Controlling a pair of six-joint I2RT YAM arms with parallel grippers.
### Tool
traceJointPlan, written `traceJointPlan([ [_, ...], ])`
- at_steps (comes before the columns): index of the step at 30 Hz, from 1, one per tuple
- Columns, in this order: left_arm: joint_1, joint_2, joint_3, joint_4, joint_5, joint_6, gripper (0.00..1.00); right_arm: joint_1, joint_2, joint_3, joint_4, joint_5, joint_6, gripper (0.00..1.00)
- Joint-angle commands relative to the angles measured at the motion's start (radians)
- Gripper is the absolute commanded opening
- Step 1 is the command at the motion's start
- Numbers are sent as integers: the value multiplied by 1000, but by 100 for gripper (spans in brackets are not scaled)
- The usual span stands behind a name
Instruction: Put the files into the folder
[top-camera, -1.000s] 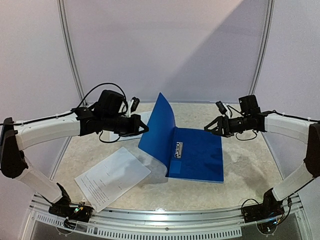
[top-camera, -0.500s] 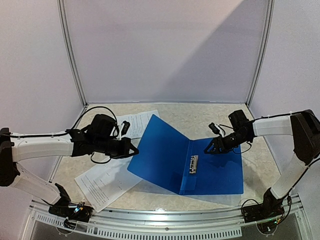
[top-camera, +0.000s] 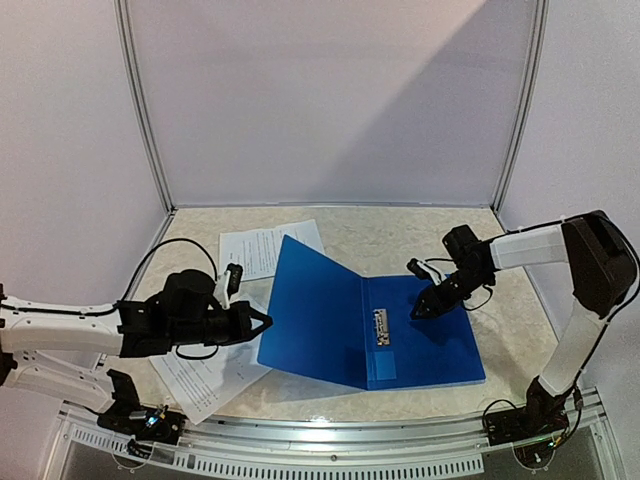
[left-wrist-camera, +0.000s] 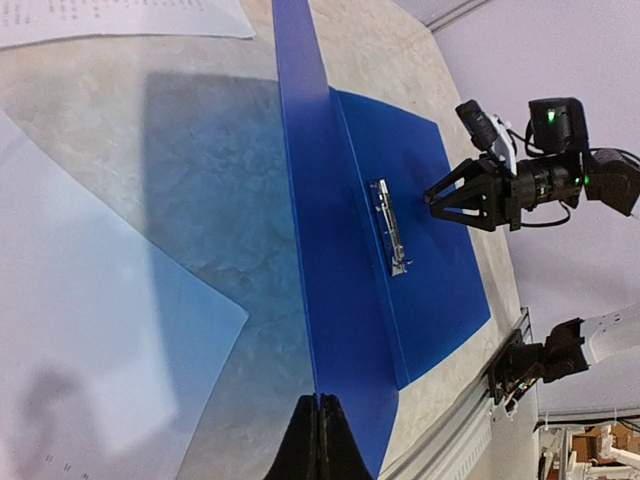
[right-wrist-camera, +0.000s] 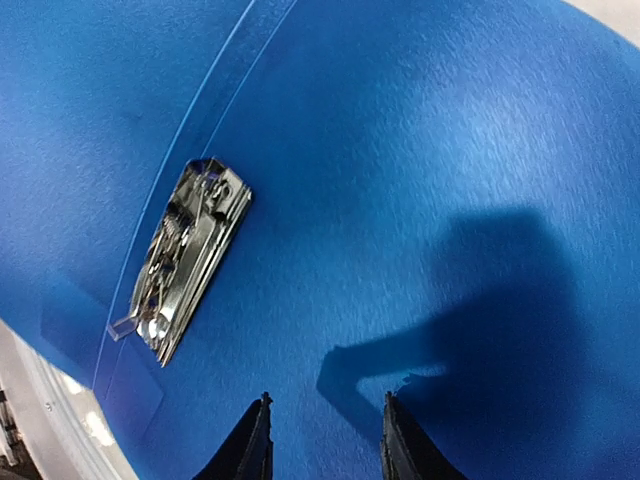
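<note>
Nearest the arms' bases, on the left of the table (top-camera: 420, 232), one of the files (top-camera: 205, 385) lies flat, a white printed sheet whose upper part is hidden under the left arm; the left wrist view shows the same sheet (left-wrist-camera: 90, 330) just beside the folder's front cover. Just past it, the left gripper (top-camera: 266, 322) has its two fingers pressed together on the free edge of the folder (top-camera: 320, 320), pinching the blue front cover so that it stands tilted up off the table, hinged at the spine; from the left wrist the cover edge runs straight up out of the clamped tips (left-wrist-camera: 318, 400). Right of the spine the back panel lies flat, with the metal clip (top-camera: 381, 327) just beside the fold. Over that panel, right of the clip, the right gripper (top-camera: 417, 314) points down with its fingers apart and nothing between them; its own camera shows the two tips (right-wrist-camera: 325, 400) close above the blue surface (right-wrist-camera: 450, 150), their shadow beside them, the clip (right-wrist-camera: 190, 262) off to one side, and whether they touch the panel cannot be told. Farthest back, a second sheet (top-camera: 265, 248) lies flat behind the raised cover, well apart from both grippers.
</note>
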Motion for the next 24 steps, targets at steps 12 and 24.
traceJointPlan([
  [12, -71, 56, 326, -246, -247, 260, 46, 26, 220, 193, -79, 56, -26, 22],
  [24, -67, 400, 894, -224, -189, 570, 55, 27, 226, 212, -93, 68, -26, 23],
])
